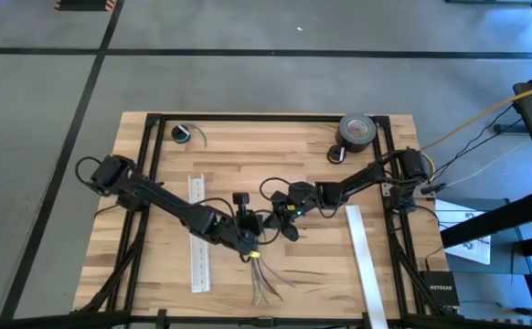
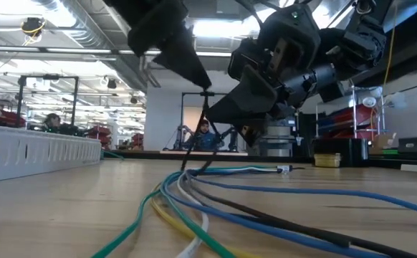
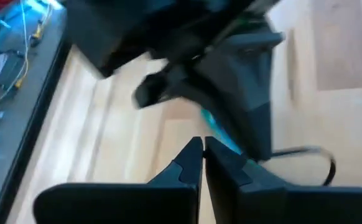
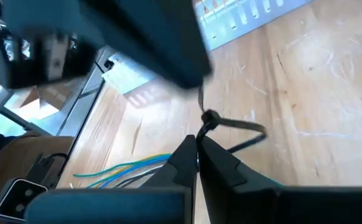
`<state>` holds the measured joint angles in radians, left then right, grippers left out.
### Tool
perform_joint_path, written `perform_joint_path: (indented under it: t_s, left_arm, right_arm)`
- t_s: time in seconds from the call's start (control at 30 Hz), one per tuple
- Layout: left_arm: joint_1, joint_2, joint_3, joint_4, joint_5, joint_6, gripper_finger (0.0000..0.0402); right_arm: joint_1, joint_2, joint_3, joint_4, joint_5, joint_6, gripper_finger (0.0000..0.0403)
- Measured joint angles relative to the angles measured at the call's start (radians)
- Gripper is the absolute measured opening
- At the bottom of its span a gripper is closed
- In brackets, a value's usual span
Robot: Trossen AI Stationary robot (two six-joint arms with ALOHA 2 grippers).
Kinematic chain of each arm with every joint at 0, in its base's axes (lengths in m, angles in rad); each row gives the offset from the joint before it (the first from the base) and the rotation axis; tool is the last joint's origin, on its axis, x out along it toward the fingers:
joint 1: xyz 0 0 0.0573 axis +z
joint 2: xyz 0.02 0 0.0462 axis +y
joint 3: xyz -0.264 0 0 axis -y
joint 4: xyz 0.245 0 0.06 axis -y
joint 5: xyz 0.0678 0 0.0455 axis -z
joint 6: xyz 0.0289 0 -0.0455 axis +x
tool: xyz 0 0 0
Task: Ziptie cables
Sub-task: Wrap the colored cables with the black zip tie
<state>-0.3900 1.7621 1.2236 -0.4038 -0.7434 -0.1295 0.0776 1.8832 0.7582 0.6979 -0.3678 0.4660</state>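
Cables (image 2: pixel 194 208) fanned on wooden table (image 1: pixel 156 174); left gripper (image 3: pixel 203 149), right gripper (image 4: pixel 196 144) pinched closed.

From overhead we look straight down on the whole table (image 1: pixel 156 265). At tabletop height we face level across it into the room. The 2 wrist views sit close above the wood; all 4 views share the table's middle.
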Motion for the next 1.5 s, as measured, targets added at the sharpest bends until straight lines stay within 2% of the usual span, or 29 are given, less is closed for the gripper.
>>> perform_joint_path:
  t_s: [0.33, 0.43, 0.57, 0.7, 0.9, 1.07, 1.33, 1.43, 1.5]
  left_arm:
    - [0.027, -0.112, 0.001, -0.129, -0.093, -0.028, 0.0000]
    - [0.031, -0.123, 0.002, -0.098, -0.048, -0.068, 0.0000]
    - [0.030, -0.100, -0.022, 0.015, 0.146, -0.074, 0.0002]
    - [0.023, -0.052, -0.051, 0.109, 0.248, -0.041, 0.0036]
    - [0.015, 0.029, -0.051, 0.194, 0.251, 0.060, 0.0106]
    - [0.018, 0.069, -0.051, 0.219, 0.250, 0.111, 0.0131]
    - [0.043, 0.084, -0.051, 0.246, 0.208, 0.106, 0.0116]
    - [0.050, 0.084, -0.051, 0.239, 0.214, 0.101, 0.0085]
    - [0.051, 0.083, -0.051, 0.234, 0.220, 0.090, 0.0051]
  right_arm:
    - [0.002, 0.000, -0.002, -0.051, -0.009, -0.003, 0.0000]
    - [0.002, 0.000, -0.002, -0.045, -0.009, -0.003, 0.0000]
    - [0.002, 0.000, -0.002, -0.042, -0.010, -0.003, 0.0000]
    - [0.002, 0.000, -0.002, -0.042, -0.010, -0.003, 0.0000]
    - [0.002, 0.000, -0.002, -0.042, -0.010, -0.007, 0.0000]
    - [0.002, 0.000, -0.002, -0.043, -0.010, -0.011, 0.0000]
    - [0.002, 0.000, -0.002, -0.042, -0.004, -0.021, 0.0000]
    - [0.000, 0.000, -0.002, -0.044, -0.002, -0.021, 0.0000]
    - [0.000, 0.000, -0.002, -0.045, 0.000, -0.021, 0.0000]
